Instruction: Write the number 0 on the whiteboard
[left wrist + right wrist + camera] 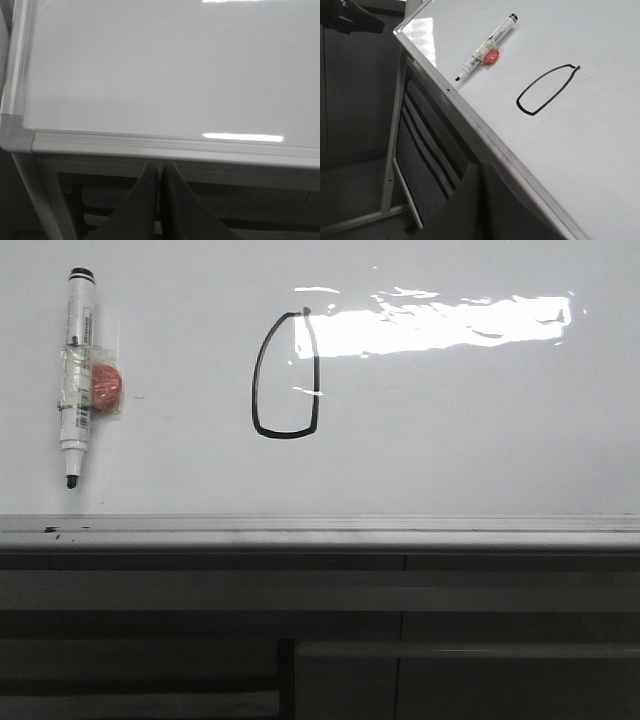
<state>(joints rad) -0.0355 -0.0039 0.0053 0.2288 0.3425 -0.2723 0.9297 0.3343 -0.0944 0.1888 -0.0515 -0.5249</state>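
Observation:
A black hand-drawn number 0 (286,375), a tall narrow loop with a flat bottom, stands on the glossy whiteboard (450,440); the right wrist view shows the number 0 (546,89) too. A white marker (77,375) with a red lump taped to it sticks to the board at the left, tip down, also seen as the marker (486,48) in the right wrist view. My left gripper (160,167) is shut and empty, below the board's grey tray edge (150,145). My right gripper (482,167) is shut and empty beside the board's lower edge. Neither gripper shows in the front view.
A bright rectangular light reflection (430,325) lies across the board right of the 0. Dark cabinet panels (200,640) sit under the grey tray edge (320,535). A metal stand frame (395,170) runs below the board.

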